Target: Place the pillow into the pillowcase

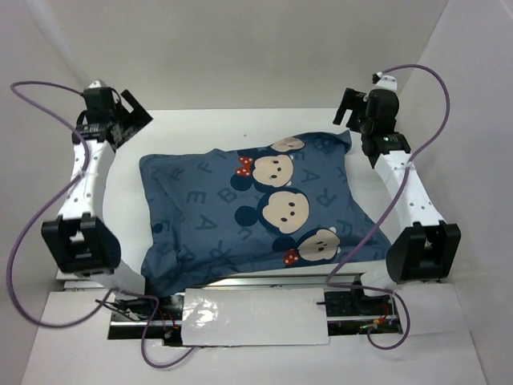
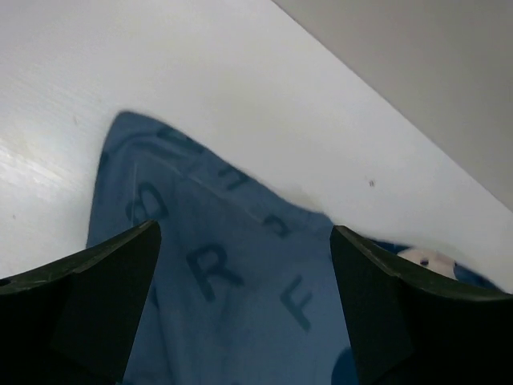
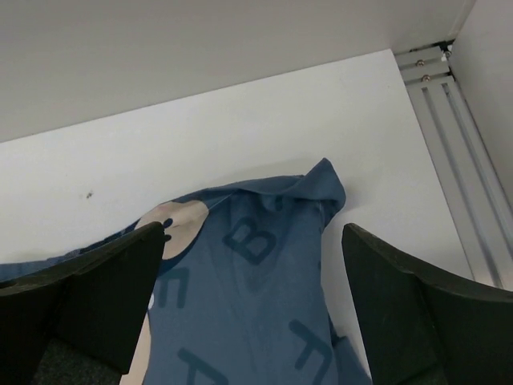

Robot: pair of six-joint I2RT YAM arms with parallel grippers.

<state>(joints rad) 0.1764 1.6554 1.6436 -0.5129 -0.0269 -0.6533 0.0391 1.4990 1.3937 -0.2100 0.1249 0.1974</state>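
With left gripper (image 2: 244, 241) and right gripper (image 3: 252, 237) both spread wide and empty above its far corners, the plump pillowcase (image 1: 256, 208) lies mid-scene, the pillow seemingly inside though unseen, and a finger withdrawn too low could snag a corner.

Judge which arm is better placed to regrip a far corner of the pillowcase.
Right, probably. The right gripper is open just beside the peaked far corner of the pillowcase; the left gripper, also open, sits a little farther from its corner.
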